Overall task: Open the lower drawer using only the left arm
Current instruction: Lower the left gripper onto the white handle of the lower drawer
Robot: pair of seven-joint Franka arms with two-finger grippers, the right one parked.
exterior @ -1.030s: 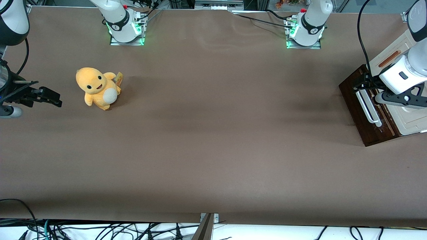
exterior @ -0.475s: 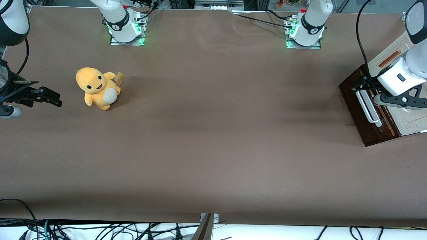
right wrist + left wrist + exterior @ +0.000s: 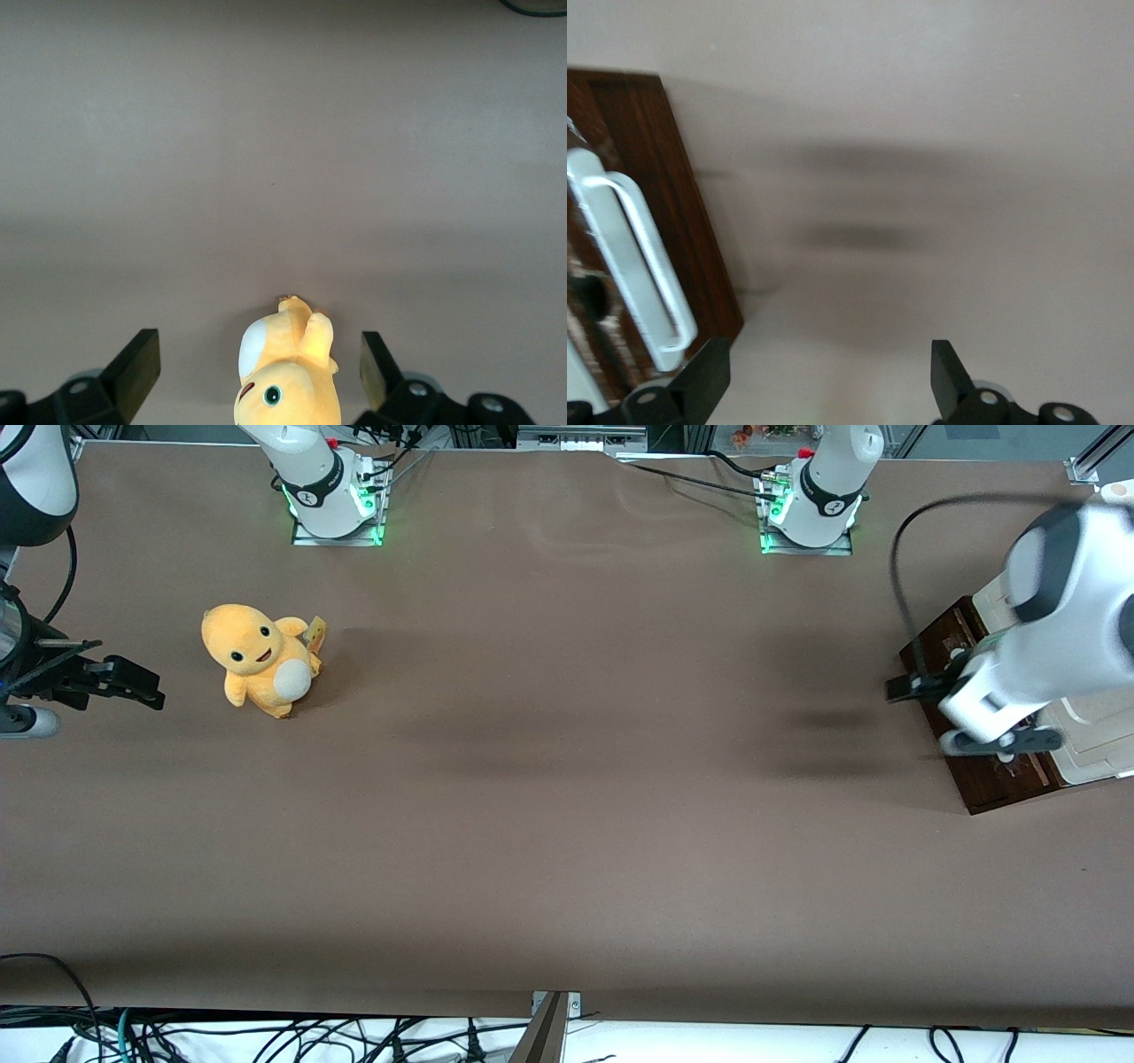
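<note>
A robotics lab: bolted arm bases [image 3: 335,491], brown-covered table [image 3: 567,824], tangled cables [image 3: 266,1036] underneath.

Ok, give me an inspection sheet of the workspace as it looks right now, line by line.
Surface: brown table cover, some faint creases.
Job's things: lower drawer, dark brown wood, at the working arm's end of the table; its white bar handle is free of the gripper, and the drawer's inside is not visible.
Clutter: yellow plush toy toward the parked arm's end of the table.
Grippers: left arm reaches over the drawer; its gripper is open, empty, beside the handle and over the cover.
Cables: black cable loops off the left arm; more cables below the table edge nearest the camera.
Surroundings: cream cabinet top beside the drawer; two arm bases with green lights.
</note>
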